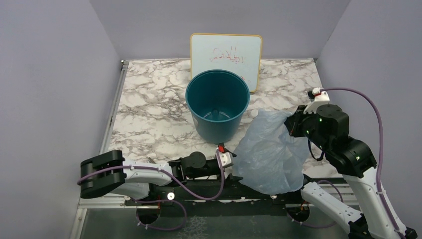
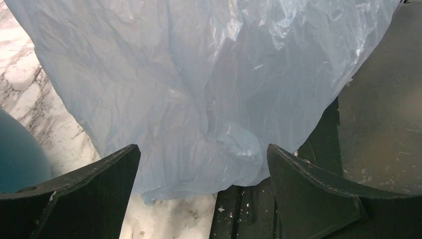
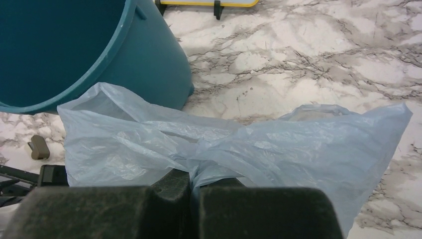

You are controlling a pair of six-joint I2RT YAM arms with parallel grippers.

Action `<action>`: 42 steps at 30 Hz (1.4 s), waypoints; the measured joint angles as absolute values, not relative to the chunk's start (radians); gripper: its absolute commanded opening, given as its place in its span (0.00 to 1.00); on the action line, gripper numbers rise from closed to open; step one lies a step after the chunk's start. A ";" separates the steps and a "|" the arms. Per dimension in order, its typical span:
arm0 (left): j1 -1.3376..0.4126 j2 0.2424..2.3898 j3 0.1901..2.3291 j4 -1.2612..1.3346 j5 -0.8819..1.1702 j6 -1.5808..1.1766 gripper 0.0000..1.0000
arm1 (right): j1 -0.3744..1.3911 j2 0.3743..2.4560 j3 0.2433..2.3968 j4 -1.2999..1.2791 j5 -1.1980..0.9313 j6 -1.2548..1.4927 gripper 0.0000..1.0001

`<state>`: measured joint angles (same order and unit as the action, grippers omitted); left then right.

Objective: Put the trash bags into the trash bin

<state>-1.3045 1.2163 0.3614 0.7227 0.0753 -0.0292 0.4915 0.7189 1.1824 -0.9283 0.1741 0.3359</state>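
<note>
A thin, crinkly light-blue trash bag [image 1: 271, 152] hangs from my right gripper [image 1: 294, 122], which is shut on a gathered fold of it [image 3: 209, 167]. The bag drapes down to the table's near edge, just right of the round teal trash bin [image 1: 217, 104], whose mouth shows nothing but its own floor. My left gripper [image 1: 230, 158] lies low at the near edge with its jaws wide open, pointing at the bag's lower left hem [image 2: 199, 169]. The hem sits between and beyond its fingers [image 2: 94, 199], and no part of it is pinched.
A small whiteboard [image 1: 226, 57] with red scribble leans against the back wall behind the bin. The marble table [image 1: 149, 109] ends at a metal rail on the left. Purple walls close in on three sides. A black base plate [image 2: 278, 209] lies under the bag's lower edge.
</note>
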 measured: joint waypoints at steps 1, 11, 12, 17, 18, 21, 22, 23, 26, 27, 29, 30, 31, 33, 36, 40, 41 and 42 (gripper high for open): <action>-1.304 1.237 0.353 0.752 0.082 -0.031 0.99 | 0.492 0.719 1.182 -0.928 0.173 0.336 0.01; -1.304 1.394 0.299 1.000 0.105 -0.049 0.99 | 0.492 0.719 1.182 -0.928 0.159 0.340 0.01; -1.304 1.411 0.300 1.021 0.110 -0.056 0.99 | 0.492 0.719 1.182 -0.929 0.159 0.340 0.01; -1.304 1.523 0.319 1.127 0.123 -0.086 0.89 | 0.492 0.719 1.180 -0.928 0.146 0.342 0.01; -1.304 1.549 0.324 1.154 0.123 -0.094 0.85 | 0.492 0.719 1.180 -0.928 0.142 0.342 0.01; -1.304 1.621 0.332 1.250 0.123 -0.112 0.65 | 0.492 0.720 1.179 -0.928 0.136 0.344 0.01; -1.304 1.641 0.332 1.280 0.123 -0.114 0.60 | 0.492 0.719 1.179 -0.928 0.136 0.344 0.01; -1.304 1.655 0.333 1.305 0.123 -0.116 0.56 | 0.492 0.719 1.179 -0.928 0.135 0.344 0.01; -1.304 1.695 0.344 1.364 0.125 -0.122 0.36 | 0.492 0.719 1.178 -0.928 0.133 0.344 0.01; -1.304 1.703 0.351 1.374 0.126 -0.125 0.32 | 0.492 0.719 1.177 -0.928 0.133 0.344 0.01; -1.304 1.721 0.369 1.398 0.131 -0.132 0.22 | 0.492 0.719 1.173 -0.928 0.133 0.344 0.01; -1.304 1.727 0.376 1.405 0.134 -0.134 0.17 | 0.492 0.719 1.171 -0.928 0.133 0.344 0.01; -1.304 1.730 0.381 1.408 0.135 -0.135 0.09 | 0.492 0.719 1.170 -0.928 0.133 0.344 0.01; -1.304 1.733 0.387 1.414 0.141 -0.136 0.00 | 0.492 0.719 1.169 -0.928 0.133 0.344 0.01; -1.304 1.733 0.389 1.414 0.151 -0.131 0.00 | 0.492 0.719 1.169 -0.928 0.134 0.344 0.01; -1.304 1.705 0.407 1.357 0.183 -0.125 0.00 | 0.492 0.716 1.171 -0.928 0.165 0.346 0.01; -1.304 1.683 0.423 1.311 0.194 -0.124 0.00 | 0.492 0.710 1.174 -0.928 0.181 0.350 0.01; -1.304 1.662 0.439 1.277 0.200 -0.123 0.00 | 0.492 0.703 1.180 -0.927 0.200 0.352 0.00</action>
